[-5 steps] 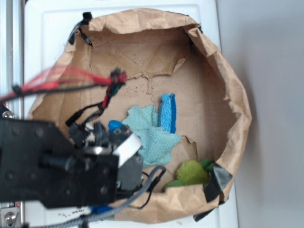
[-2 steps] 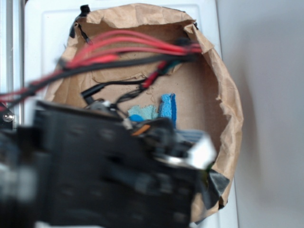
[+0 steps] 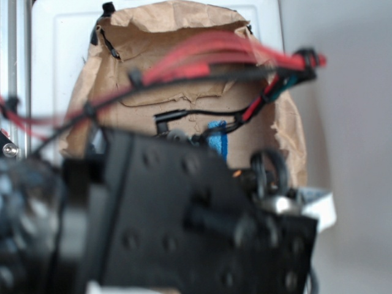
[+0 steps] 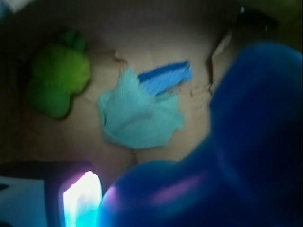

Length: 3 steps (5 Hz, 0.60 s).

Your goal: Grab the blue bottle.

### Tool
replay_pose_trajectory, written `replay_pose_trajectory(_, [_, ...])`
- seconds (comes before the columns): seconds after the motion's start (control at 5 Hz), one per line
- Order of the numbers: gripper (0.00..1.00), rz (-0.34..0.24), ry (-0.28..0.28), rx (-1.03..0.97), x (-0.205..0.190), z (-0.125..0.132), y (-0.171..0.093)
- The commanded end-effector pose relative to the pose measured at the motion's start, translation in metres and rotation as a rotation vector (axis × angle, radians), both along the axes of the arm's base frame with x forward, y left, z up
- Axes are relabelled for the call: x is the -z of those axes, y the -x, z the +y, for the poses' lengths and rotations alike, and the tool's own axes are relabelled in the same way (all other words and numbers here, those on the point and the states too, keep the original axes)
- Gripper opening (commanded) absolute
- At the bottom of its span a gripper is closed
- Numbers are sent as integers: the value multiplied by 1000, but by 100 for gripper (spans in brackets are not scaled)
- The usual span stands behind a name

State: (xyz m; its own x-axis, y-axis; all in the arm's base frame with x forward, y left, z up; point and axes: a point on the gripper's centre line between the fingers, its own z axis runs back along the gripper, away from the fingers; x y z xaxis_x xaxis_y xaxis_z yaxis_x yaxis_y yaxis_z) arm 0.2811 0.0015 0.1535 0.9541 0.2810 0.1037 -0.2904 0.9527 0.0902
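Note:
The blue bottle (image 4: 236, 151) fills the lower right of the wrist view, glossy, blurred and very close to the camera, well above the bag floor. My gripper (image 4: 156, 208) is shut on it; one bright fingertip (image 4: 83, 201) shows at its left side, and the other is hidden behind the bottle. In the exterior view the black arm (image 3: 184, 220) covers most of the picture. A white finger pad (image 3: 318, 208) sticks out at the right past the bag's rim, and the bottle itself is hidden there.
A brown paper bag (image 3: 184, 24) lies open on a white surface. On its floor are a teal cloth (image 4: 139, 116), a flat blue sponge (image 4: 165, 78) and a green soft thing (image 4: 59, 78). Red and black cables (image 3: 214, 58) arch over the bag.
The arm has risen toward the camera and swung right, carrying the bottle up from the bag floor. It now hides the cloth and the green thing in the exterior view.

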Motion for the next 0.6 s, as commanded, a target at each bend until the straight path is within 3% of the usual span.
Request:
replay_pose_trajectory(0.0, [0, -139, 125, -38, -40, 48, 6])
replay_pose_trajectory(0.4, [0, -141, 147, -15, -61, 42, 16])
